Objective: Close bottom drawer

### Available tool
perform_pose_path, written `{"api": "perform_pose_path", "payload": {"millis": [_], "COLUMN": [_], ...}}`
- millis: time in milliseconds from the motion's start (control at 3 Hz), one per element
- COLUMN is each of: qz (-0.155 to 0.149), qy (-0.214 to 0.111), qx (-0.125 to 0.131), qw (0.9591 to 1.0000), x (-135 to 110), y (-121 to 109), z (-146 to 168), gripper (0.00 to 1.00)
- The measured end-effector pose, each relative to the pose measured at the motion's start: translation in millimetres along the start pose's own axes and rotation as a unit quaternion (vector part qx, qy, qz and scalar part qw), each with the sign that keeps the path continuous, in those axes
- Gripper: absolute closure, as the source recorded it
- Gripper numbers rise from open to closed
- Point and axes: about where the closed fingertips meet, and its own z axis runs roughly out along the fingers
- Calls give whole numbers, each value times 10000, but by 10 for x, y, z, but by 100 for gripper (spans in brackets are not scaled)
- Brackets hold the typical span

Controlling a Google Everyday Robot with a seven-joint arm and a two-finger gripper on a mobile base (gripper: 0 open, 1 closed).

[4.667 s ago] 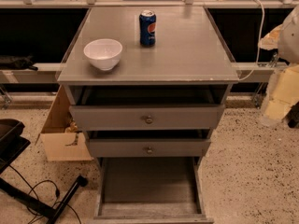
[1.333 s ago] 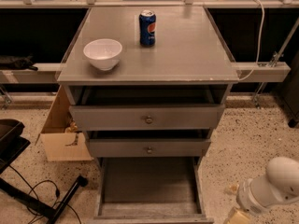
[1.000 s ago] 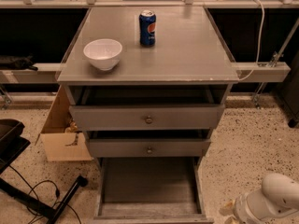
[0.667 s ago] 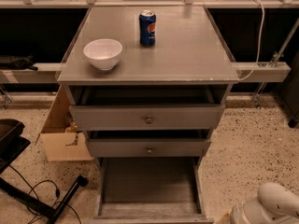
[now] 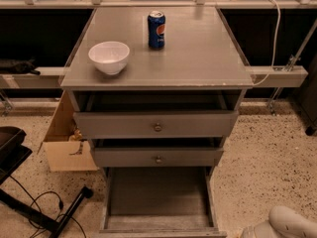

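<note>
End effector (image 5: 289, 224) low right beside open bottom drawer (image 5: 158, 195), grip state indiscernible.

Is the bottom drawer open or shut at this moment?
Open. The bottom drawer is pulled far out, its empty inside visible. The gripper is out of view; only the white arm shows at lower right.

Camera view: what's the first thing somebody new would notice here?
The bottom drawer gapes open at the foot of the grey cabinet, pulled far toward the camera. On the cabinet's top stand a blue can and, left of it, a white bowl. A white part of the robot's arm shows in the bottom right corner; the gripper is out of view.
</note>
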Motion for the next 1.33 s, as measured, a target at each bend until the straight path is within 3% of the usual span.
{"api": "perform_pose_path", "payload": {"millis": [333, 667, 1000, 1333], "qz": [0, 50, -7, -76], "qy": [0, -247, -550, -711], "qx": [0, -155, -350, -434], "qw": [10000, 9996, 9979, 9965], "x": [0, 115, 261, 274], "y": [0, 29, -29, -92], "z": [0, 403, 1300, 1694], "gripper": [100, 100, 100, 100]}}
